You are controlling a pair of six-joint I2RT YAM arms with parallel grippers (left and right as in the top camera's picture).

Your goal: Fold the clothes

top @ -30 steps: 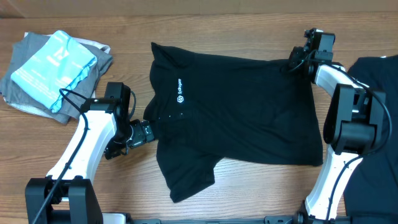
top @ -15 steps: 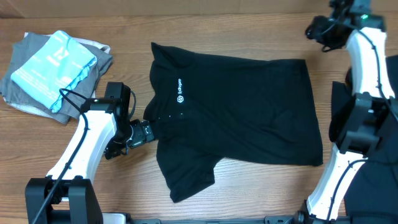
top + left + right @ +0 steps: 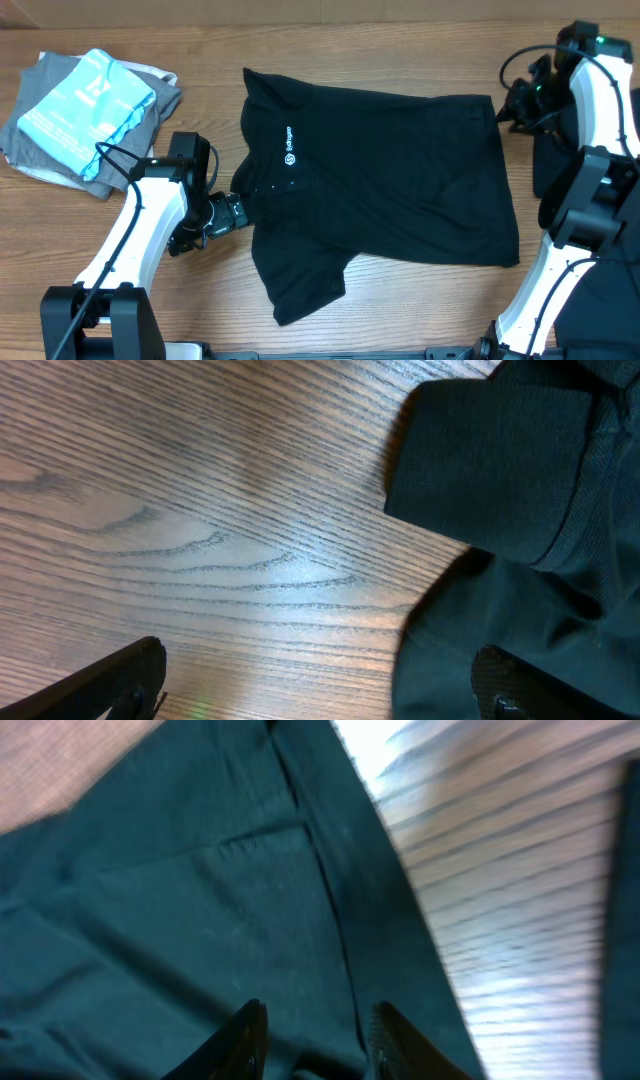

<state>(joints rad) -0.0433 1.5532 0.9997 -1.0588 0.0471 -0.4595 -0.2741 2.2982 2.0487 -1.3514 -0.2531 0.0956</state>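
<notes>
The light wooden table (image 3: 420, 300) has bare wood along its near edge and in a strip between the shirt and the pile at the far left corner. A black short-sleeved T-shirt (image 3: 400, 180) lies spread flat across the middle. Its far hem runs close to the table's far edge, and one sleeve points toward the near edge. A second black garment (image 3: 546, 160) lies by the right edge, partly under the right arm. At the far left corner sits a folded grey cloth pile (image 3: 40, 150) with a light-blue packet (image 3: 85, 110) on top.

The white left arm (image 3: 140, 235) reaches in from the near left corner, bent low. The left gripper (image 3: 225, 213) is at the shirt's left edge. The white right arm (image 3: 600, 100) arches up and over, with the right gripper (image 3: 515, 105) beside the shirt's far right corner.

Only the left wrist view shows the left fingers (image 3: 120, 680) spread wide, one over bare wood and the other over black cloth. The blurred right wrist view shows the right fingers (image 3: 240, 1035) apart above a seam, with wood to one side. The small white lettering (image 3: 288, 143) shows only from overhead.
</notes>
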